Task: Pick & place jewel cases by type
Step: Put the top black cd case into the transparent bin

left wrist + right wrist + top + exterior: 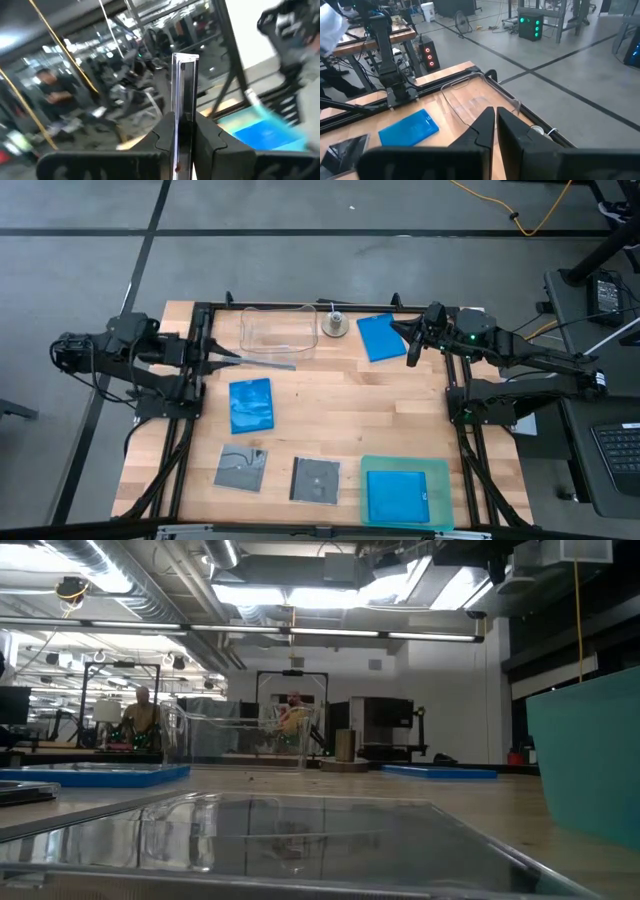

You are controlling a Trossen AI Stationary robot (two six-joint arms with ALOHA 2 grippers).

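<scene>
High view: the left gripper (212, 358) sits at centre-left of the frame, clamped on a grey case (265, 362). The case is seen edge-on as a thin strip reaching toward the lower edge of the tub (280, 308) at upper centre. The left wrist view confirms the grip: both fingers (165, 132) pinch the case's lower edge, and the case stands upright between them.

The right gripper (412, 345) waits at upper right with its fingers together and nothing in them. It is just beside a blue case (380, 337).

Other cases noted:
- A second blue case (251, 405) lies left of centre on the counter (330, 410).
- A third blue case (396, 495) already lies in the tray (440, 465) at lower right.
- Two grey ones (241, 468) (315, 479) lie along the lower edge.

Assessment: with a blue case in the tray, the tub is probably the destination for the grey type, so the step in hand appears to be carrying the held case there.

Recommendations:
- The grip is narrow and low on a slick, long plate, so the arm should move slowly to prevent swinging or slipping.
- The leading edge should be lifted clear of the tub's near wall before advancing, since the wall is light and likely to shift if struck.
- Once inside, the case should be tilted toward flat and lowered close to the floor before the fingers part.
- The right arm should hold its position clear of the tub.
</scene>
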